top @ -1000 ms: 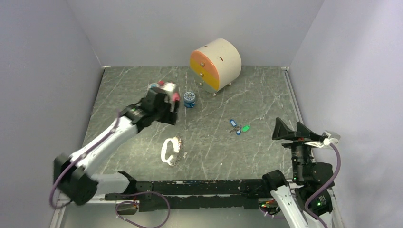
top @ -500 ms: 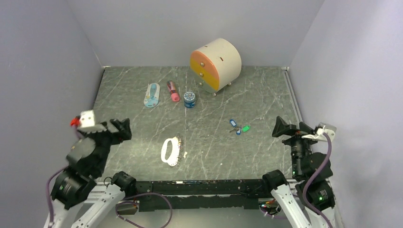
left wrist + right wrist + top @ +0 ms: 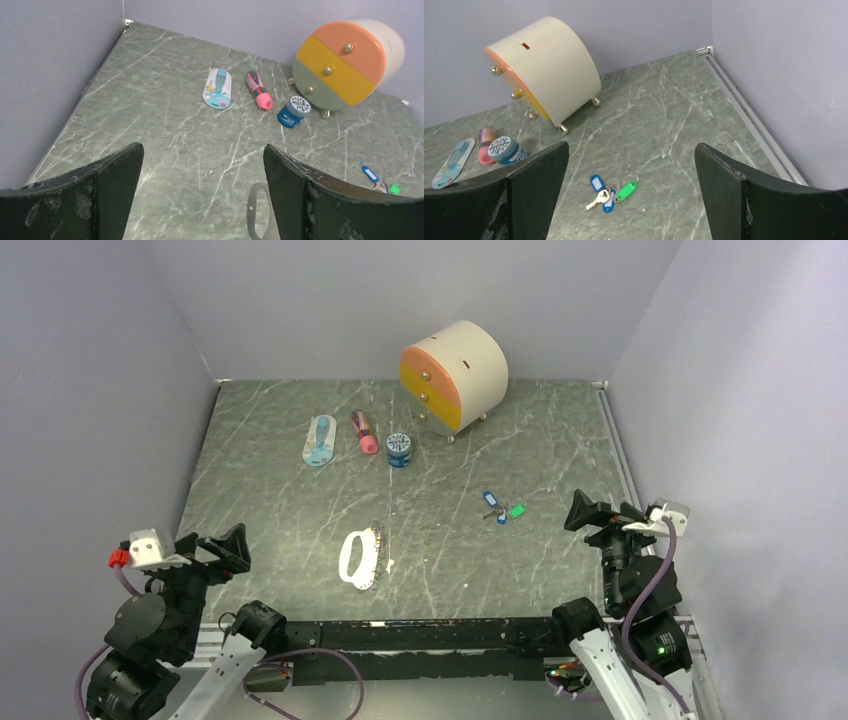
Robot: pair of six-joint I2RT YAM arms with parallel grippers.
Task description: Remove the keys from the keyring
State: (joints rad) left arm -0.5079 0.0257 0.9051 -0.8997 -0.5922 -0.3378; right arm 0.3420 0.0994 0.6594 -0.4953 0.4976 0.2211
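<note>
The keys [image 3: 501,508] lie bunched on the table right of centre: two blue tags, a green tag [image 3: 627,190] and a silver key [image 3: 598,199]. A brush [image 3: 352,558], a whitish oval loop with bristles at its right side, lies near the front centre, apart from the keys. Part of the loop shows in the left wrist view [image 3: 256,212]. My left gripper [image 3: 213,545] is open and empty at the near left, raised above the table. My right gripper [image 3: 604,512] is open and empty at the near right, with the keys [image 3: 610,192] ahead between its fingers.
A round cream drawer box [image 3: 455,375] with orange and yellow fronts stands at the back. A round blue tin [image 3: 399,449], a pink tube [image 3: 363,431] and a pale blue oval flat piece [image 3: 320,440] lie in a row at the back left. Walls close three sides.
My left arm has pulled back from the objects at the back left to the near left corner. My right gripper has come down a little. Keys and loop have not moved.
</note>
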